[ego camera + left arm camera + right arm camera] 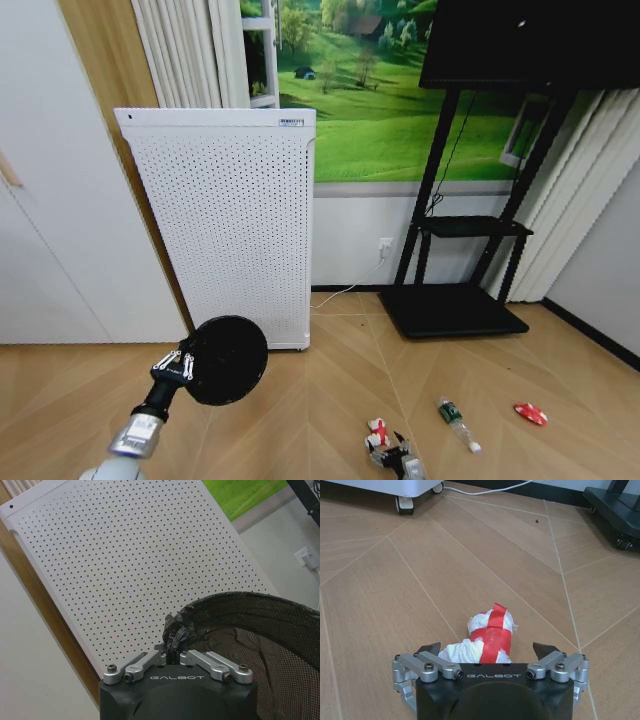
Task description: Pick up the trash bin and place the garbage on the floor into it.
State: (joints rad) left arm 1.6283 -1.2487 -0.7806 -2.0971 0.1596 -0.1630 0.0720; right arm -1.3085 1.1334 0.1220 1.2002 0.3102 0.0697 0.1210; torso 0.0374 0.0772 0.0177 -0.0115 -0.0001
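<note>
Right gripper [489, 656] hung open, jaws astride the wrapper [487, 637] on the floor, poised for the first pickup. Left gripper [172, 647] pinched the bin [224, 360] rim, holding it aloft left of the wrapper. Closing squarely seemed next.

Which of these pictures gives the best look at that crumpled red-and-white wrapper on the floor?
The right wrist view: the crumpled wrapper lies close up between the open right gripper's fingers. The head view shows it small at the bottom edge. The left wrist view faces the trash bin instead.
</note>
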